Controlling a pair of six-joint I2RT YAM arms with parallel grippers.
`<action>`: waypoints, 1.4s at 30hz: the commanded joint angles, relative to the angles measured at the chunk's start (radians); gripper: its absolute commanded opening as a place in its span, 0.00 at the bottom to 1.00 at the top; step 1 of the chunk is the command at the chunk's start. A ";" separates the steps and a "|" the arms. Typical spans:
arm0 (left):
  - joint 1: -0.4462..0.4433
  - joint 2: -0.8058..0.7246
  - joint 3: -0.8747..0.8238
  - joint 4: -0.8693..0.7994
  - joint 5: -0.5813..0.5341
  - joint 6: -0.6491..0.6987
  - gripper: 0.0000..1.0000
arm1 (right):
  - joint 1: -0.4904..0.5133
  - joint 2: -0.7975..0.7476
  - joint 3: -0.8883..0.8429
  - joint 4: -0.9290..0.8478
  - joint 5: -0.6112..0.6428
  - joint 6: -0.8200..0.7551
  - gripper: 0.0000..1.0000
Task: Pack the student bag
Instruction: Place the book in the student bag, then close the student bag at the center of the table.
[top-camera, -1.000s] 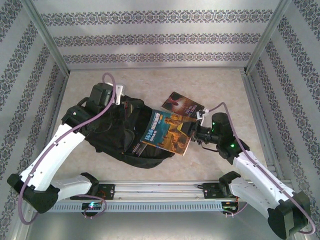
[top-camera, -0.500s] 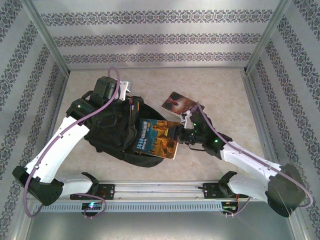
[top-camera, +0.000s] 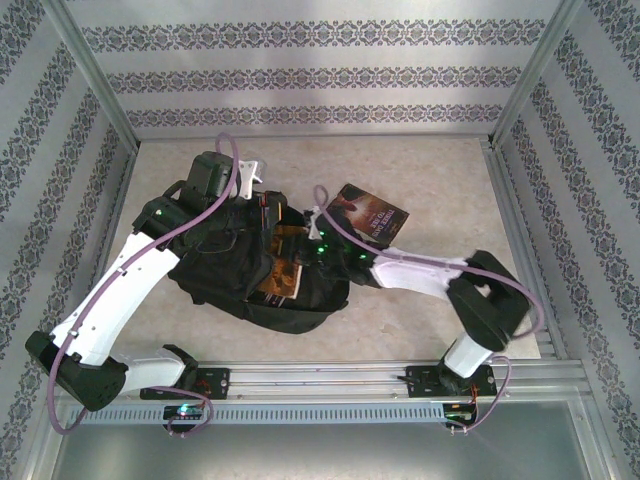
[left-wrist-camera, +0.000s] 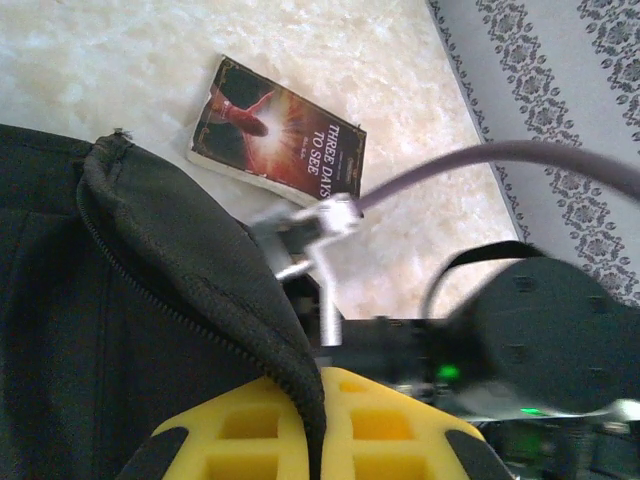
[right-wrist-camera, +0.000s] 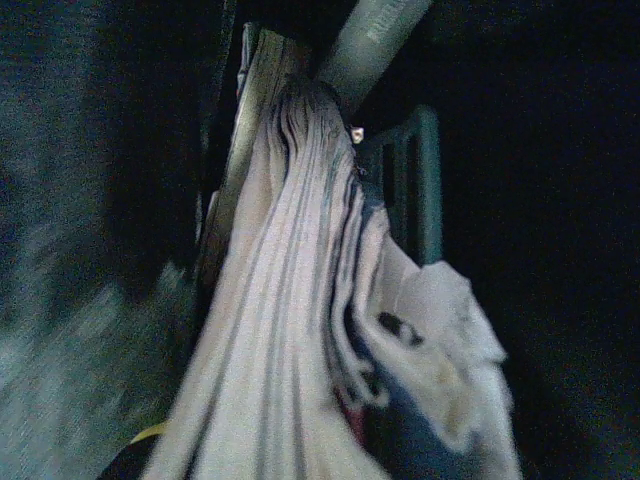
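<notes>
Since the left pincer (left-wrist-camera: 320, 425) clamps the student bag (top-camera: 215, 265), lying on the bench (top-camera: 430, 160), by its zip rim to hold the mouth wide, the right pincer (top-camera: 307, 256), gripping a book (top-camera: 283, 276), can shove it straight inside.

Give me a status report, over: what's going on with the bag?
Left jaws pinched on large black fabric backpack, at zip rim. Right jaws clamping orange-and-blue paperback book, partly inside. Dark red paperback lies on table beside, not in the way.
</notes>
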 joint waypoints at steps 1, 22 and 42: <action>0.015 -0.020 0.010 0.157 0.024 -0.023 0.00 | 0.014 0.116 0.089 0.049 -0.021 -0.035 0.24; 0.075 0.030 -0.264 0.335 0.080 -0.053 0.00 | -0.083 -0.410 -0.217 -0.229 0.055 -0.251 0.85; -0.210 0.301 -0.373 0.357 0.220 -0.003 0.39 | -0.607 0.003 0.191 -0.638 0.306 -0.342 0.89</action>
